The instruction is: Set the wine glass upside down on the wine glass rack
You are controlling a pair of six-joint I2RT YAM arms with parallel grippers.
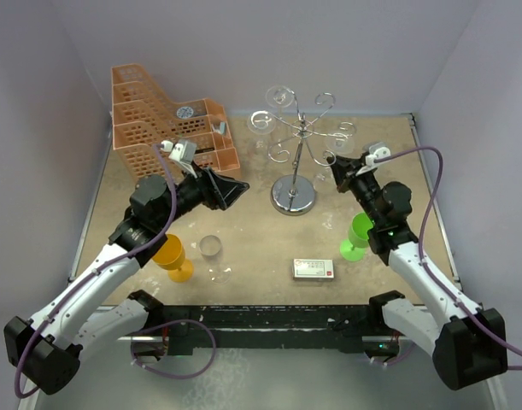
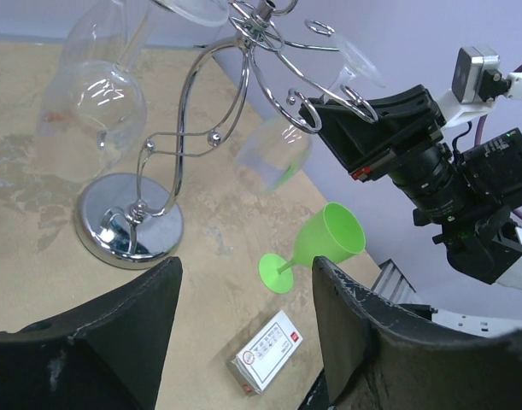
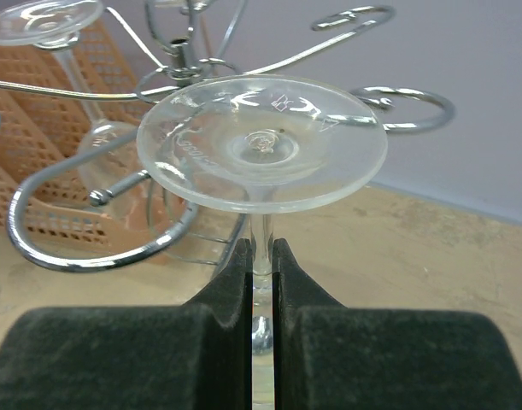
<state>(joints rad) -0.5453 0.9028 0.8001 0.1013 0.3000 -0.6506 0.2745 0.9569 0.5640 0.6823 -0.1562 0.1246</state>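
Pinching wine glass (image 3: pixel 261 141) stem, right hand (image 3: pixel 261 253) beside wine glass rack (image 1: pixel 293 196) arms; left hand (image 2: pixel 243 290) spread, empty.

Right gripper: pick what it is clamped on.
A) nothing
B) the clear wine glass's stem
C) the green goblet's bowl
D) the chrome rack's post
B: in the right wrist view the right gripper is shut on the thin stem of the wine glass, its round foot on top.

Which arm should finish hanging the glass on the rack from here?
Right. The right pincer grips the stem of the upside-down wine glass, its foot close to the arms of the wine glass rack. The left pincer is open and empty, standing off.
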